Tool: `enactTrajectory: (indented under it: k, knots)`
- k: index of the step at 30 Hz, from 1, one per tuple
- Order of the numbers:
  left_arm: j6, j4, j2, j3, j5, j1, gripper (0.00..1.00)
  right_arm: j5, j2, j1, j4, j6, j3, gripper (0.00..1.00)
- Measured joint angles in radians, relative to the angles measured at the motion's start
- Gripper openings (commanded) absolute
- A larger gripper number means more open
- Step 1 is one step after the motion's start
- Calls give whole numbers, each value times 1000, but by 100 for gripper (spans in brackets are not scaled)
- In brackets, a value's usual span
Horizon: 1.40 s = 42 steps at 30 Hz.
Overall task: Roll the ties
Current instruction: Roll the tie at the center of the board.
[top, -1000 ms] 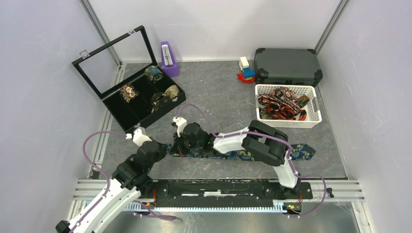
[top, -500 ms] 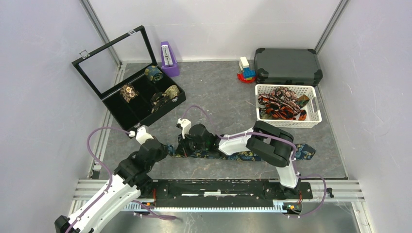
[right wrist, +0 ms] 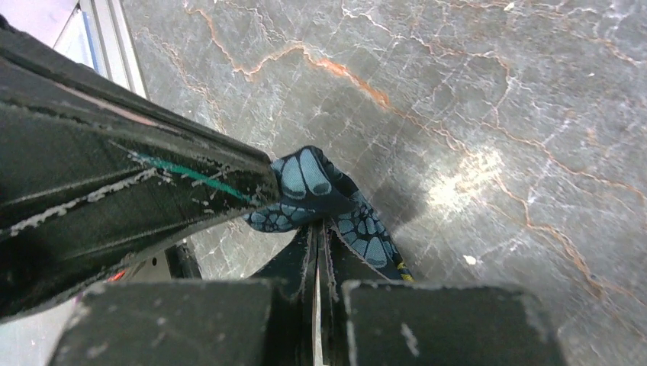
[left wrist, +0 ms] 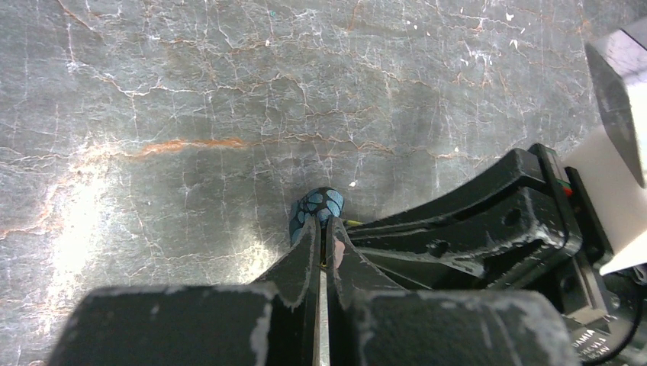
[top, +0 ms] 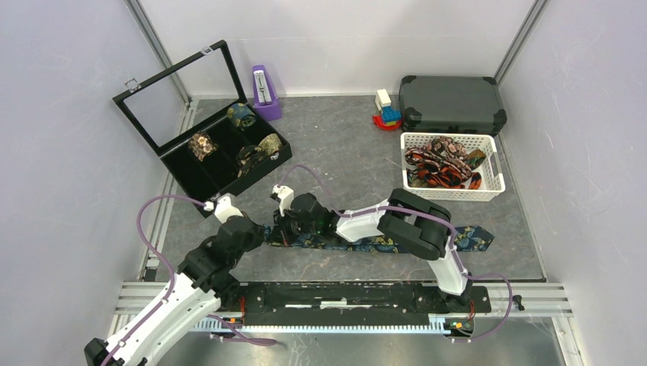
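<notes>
Left hand [top: 262, 232] and right hand [top: 284, 229] crowd together low over the grey marbled tabletop [top: 343, 145], both at the left end of a long dark navy fabric necktie [top: 473, 239] with a blue-and-gold paisley pattern. That necktie lies flat across the near part of the tabletop. It runs from the two hands out to the right, passes under the right arm, and its wide end shows beyond the elbow.

From the left wrist view, the left hand [left wrist: 322, 232] has its fingers squeezed narrow, with the rounded tip of the necktie [left wrist: 317, 207] poking out just past them, so it is pinching the cloth. The right hand's black body sits just beside it.

From the right wrist view, the right hand [right wrist: 317, 232] has its fingers pressed flat together. A fold of the necktie [right wrist: 305, 183] bunches at their tips and trails down the right side. I cannot tell whether any cloth is caught between them. A finger of the left hand [right wrist: 152, 183] touches the fold from the left.

At the far left stands an open black compartment case with a glass lid [top: 175, 88], holding four rolled ties [top: 202, 145]. On the right, a white plastic basket [top: 496, 179] holds loose ties [top: 439, 164] in red-orange and brown. Behind it lies a dark grey hard case [top: 452, 103].
</notes>
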Motion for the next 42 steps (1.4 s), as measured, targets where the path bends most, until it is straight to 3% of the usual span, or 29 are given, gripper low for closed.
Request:
enactTrajectory:
  k: [7, 14, 20, 28, 42]
  knots:
    - [2, 0, -5, 0, 11, 0, 2, -15, 17, -1, 9, 6, 12, 0]
    - [2, 8, 64, 0, 10, -6, 2, -23, -73, -26, -26, -21, -88, 0]
    - [2, 10, 140, 18, -41, -80, 2, -29, -194, -45, -87, -72, -150, 0]
    - [2, 10, 193, 39, -129, -198, 2, 28, -391, -61, -153, -119, -350, 0]
    - [2, 10, 252, 60, -199, -270, 2, 111, -429, -84, -201, -144, -440, 0]
